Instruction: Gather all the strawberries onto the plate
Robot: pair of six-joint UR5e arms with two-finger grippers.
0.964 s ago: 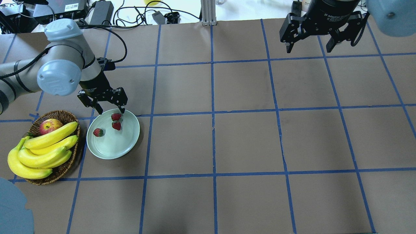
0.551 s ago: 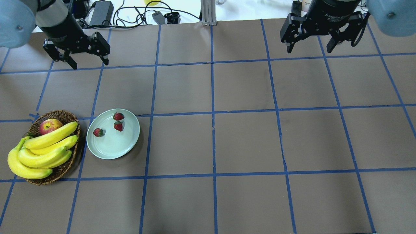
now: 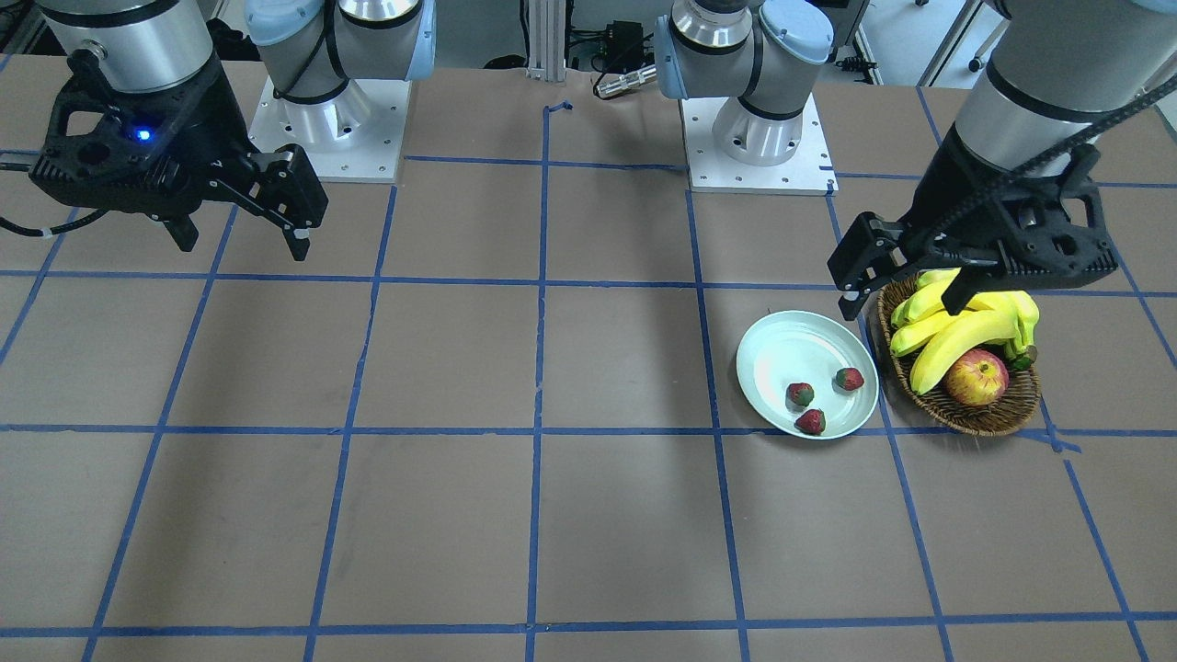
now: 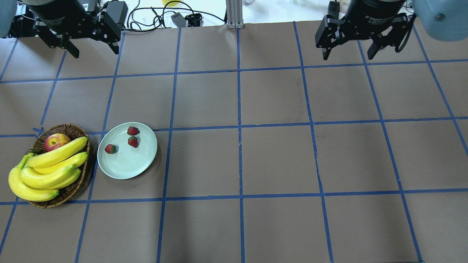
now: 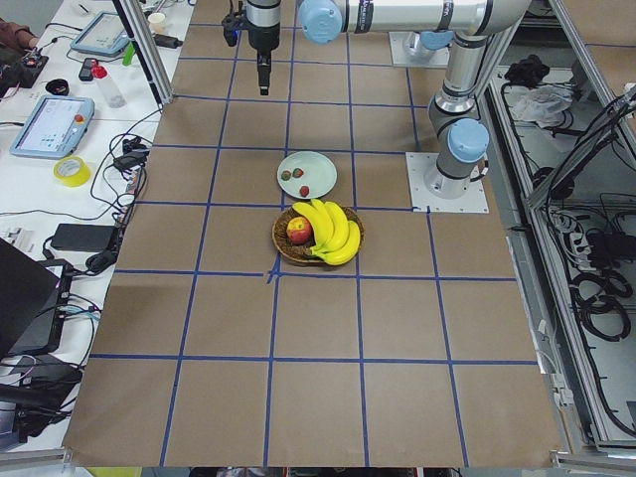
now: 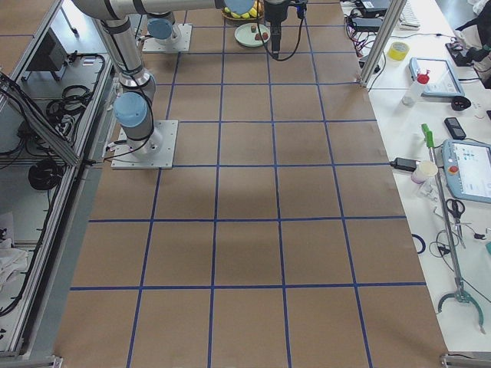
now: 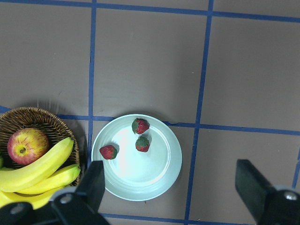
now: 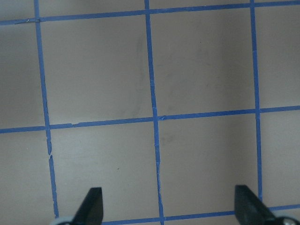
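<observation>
Three small red strawberries (image 4: pixel 133 130) (image 4: pixel 133 141) (image 4: pixel 110 148) lie in the pale mint plate (image 4: pixel 124 168) at the table's left. They also show in the front view (image 3: pixel 849 378) (image 3: pixel 800 393) (image 3: pixel 810 421) and in the left wrist view (image 7: pixel 140 125) (image 7: pixel 142 144) (image 7: pixel 108 152). The plate shows there too (image 3: pixel 782 345) (image 7: pixel 140 183). My left gripper (image 4: pixel 95 51) is open and empty, raised high near the table's far left edge, well away from the plate. My right gripper (image 4: pixel 347 56) is open and empty at the far right.
A brown wicker basket (image 4: pixel 75 129) with a bunch of bananas (image 4: pixel 47 170) and a red-yellow apple (image 4: pixel 56 141) stands just left of the plate. Cables and power bricks (image 4: pixel 113 14) lie beyond the table's far edge. Brown paper with a blue tape grid covers the table.
My left gripper has risen from the plate's far rim and drawn back to the far left edge of the table. The strawberries stay in the plate. The right arm has not moved.
</observation>
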